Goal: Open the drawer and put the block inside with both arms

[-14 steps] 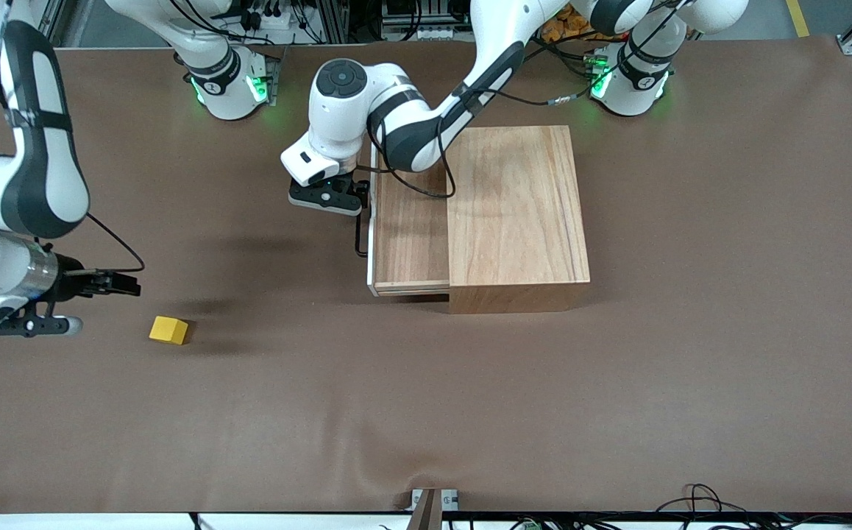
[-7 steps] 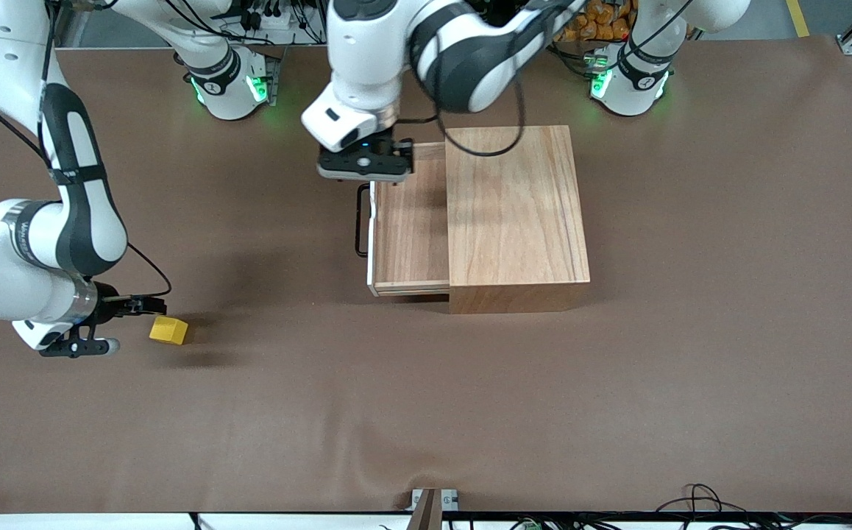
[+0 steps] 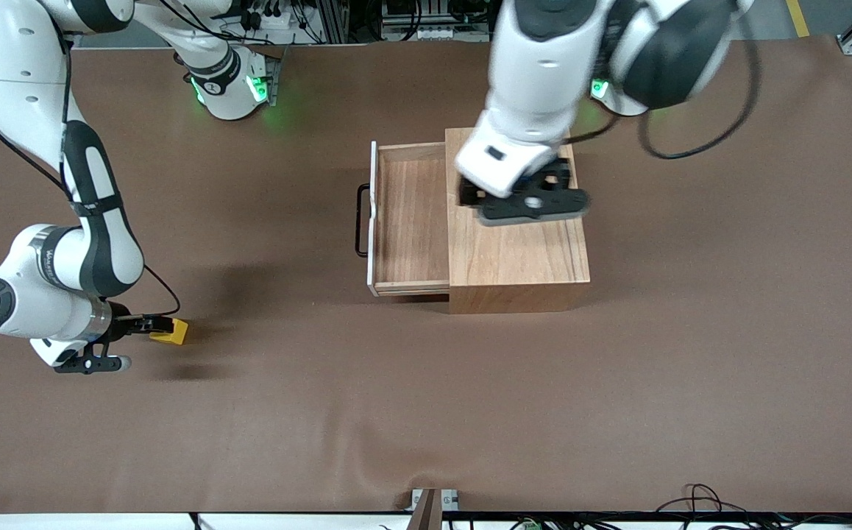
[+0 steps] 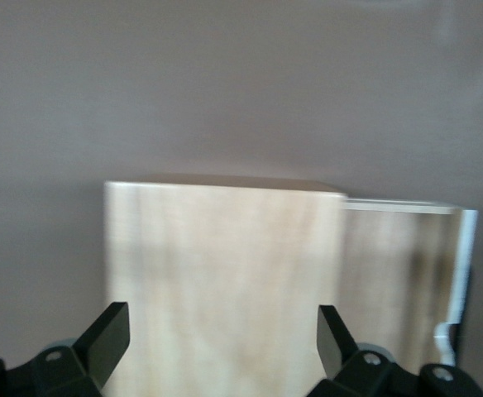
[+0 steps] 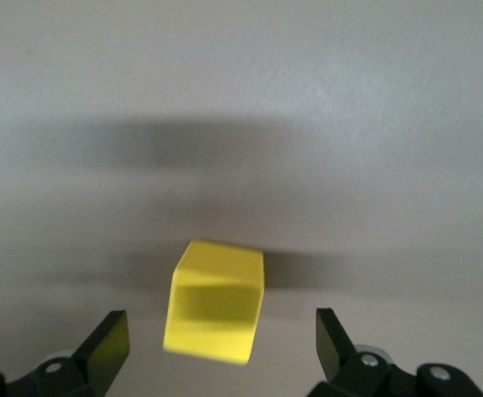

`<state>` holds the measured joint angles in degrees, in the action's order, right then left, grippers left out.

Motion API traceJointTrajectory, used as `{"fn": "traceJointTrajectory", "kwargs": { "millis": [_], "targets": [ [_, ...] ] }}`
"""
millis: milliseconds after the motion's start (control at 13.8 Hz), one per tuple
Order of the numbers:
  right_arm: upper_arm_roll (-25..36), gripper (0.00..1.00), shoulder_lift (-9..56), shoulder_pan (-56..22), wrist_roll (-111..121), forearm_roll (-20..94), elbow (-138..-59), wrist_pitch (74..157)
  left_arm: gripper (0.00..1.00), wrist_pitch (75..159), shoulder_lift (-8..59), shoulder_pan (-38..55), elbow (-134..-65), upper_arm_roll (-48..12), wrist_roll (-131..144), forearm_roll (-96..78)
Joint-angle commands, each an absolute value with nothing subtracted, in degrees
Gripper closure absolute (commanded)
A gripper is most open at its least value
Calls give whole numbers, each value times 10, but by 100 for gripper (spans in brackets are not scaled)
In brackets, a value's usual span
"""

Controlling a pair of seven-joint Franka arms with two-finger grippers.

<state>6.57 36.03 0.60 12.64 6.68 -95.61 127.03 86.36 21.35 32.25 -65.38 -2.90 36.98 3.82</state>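
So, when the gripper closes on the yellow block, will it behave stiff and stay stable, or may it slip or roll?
The block looks like a solid cube with flat faces, so it probably stays stiff and will not roll. It sits turned at an angle below the open fingers of the right gripper, so it may twist as they close. It likely is light.

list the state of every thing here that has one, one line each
drawer: pulled open, empty
block: on the table, below the right gripper's open fingers, not gripped yet
right gripper: open, still above the block
left gripper: open, empty, over the wooden box
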Motion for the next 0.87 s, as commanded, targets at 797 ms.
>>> {"fn": "traceJointTrajectory", "kwargs": {
  "millis": [797],
  "targets": [
    [61,36,401,9,148,127,-951,1270,0,854,23,-1,-852,-39,32,32]
  ]
}}
